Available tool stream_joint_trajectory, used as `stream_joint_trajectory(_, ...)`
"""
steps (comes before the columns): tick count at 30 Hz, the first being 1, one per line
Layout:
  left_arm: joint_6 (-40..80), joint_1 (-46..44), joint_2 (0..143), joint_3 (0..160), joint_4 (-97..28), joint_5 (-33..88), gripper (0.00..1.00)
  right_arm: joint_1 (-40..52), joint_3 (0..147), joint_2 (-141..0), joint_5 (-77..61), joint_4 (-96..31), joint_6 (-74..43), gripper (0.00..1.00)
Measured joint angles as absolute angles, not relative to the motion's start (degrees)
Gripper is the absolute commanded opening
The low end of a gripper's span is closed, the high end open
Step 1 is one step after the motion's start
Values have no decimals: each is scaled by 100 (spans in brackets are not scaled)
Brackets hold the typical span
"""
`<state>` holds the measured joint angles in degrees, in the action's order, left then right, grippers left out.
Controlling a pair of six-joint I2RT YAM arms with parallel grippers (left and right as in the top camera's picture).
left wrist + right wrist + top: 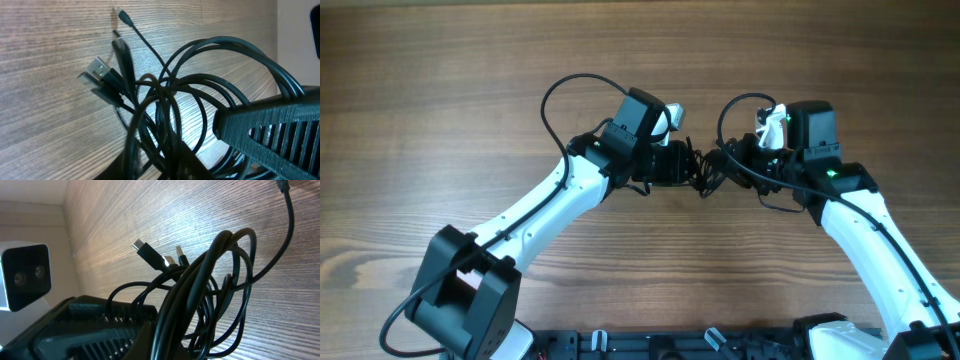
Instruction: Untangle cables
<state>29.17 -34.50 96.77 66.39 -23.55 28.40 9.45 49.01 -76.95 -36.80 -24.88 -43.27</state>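
desk: brown wood-grain desk (440, 100), carries the whole scene
arms: white left arm (535, 210) and white right arm (875, 235) with black joints, both reaching to mid-desk, tips facing each other
left claw (682, 165): closing on the thin black cables, ribbed black finger (270, 125) pressed against the loops
right claw (735, 165): clamped on the same bundle, ribbed finger (90, 325) beside it
thin black cables (705, 172): tangled knot between the two claws, mid-desk; loose loops overlapping (170, 115) (210, 280); seem raised off the wood
plugs: silvery flat plug (96, 67) and small dark tip (124, 17) sticking out; two plug ends (150, 254) in right wrist view
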Motion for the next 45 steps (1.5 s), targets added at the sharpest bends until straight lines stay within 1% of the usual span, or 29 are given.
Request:
stream_joint_trajectory(9,2921,-3347,9677,6639,-2359,2840,17,945,4901,-7695,-3680,-2578,-4327,4)
stream_joint_trajectory(10,2921,-3315,9677,6639,-2368,2840,20,945,4901,-7695,-3680,-2580,-4324,4)
stream_joint_trajectory(11,2923,-3286,9677,6639,-2386,2842,29,945,4901,-7695,-3682,-2582,-4318,4)
stream_joint_trajectory(12,2921,-3258,9677,6639,-2405,2842,34,945,4901,-7695,-3680,-2602,-4289,4)
stream_joint_trajectory(21,2926,-3146,9677,6639,-2436,2838,40,945,4901,-7695,-3680,-2620,-4237,4)
stream_joint_trajectory(26,2923,-3234,9677,6639,-2438,2838,40,945,4901,-7695,-3682,-2620,-4237,4)
stream_joint_trajectory(29,2923,-3251,9677,6639,-2438,2838,37,945,4901,-7695,-3680,-2620,-4237,4)
stream_joint_trajectory(30,2923,-3251,9677,6639,-2438,2838,34,945,4901,-7695,-3680,-2620,-4237,4)
stream_joint_trajectory(31,2923,-3251,9677,6639,-2436,2838,30,945,4901,-7695,-3680,-2620,-4237,4)
stream_joint_trajectory(32,2919,-3251,9677,6639,-2436,2838,24,945,4901,-7695,-3680,-2620,-4237,4)
stream_joint_trajectory(35,2934,-3262,9677,6639,-2436,2838,13,945,4901,-7695,-3680,-2622,-4237,4)
stream_joint_trajectory(36,2943,-3264,9677,6639,-2438,2838,7,945,4901,-7695,-3680,-2622,-4237,4)
stream_joint_trajectory(37,2939,-3275,9677,6639,-2436,2838,4,945,4901,-7695,-3680,-2624,-4237,4)
stream_joint_trajectory(42,2923,-3284,9677,6639,-2436,2842,4,945,4901,-7695,-3653,-2689,-4222,4)
stream_joint_trajectory(45,2923,-3166,9677,6639,-2508,2864,4,947,4901,-7695,-3444,-2945,-4178,4)
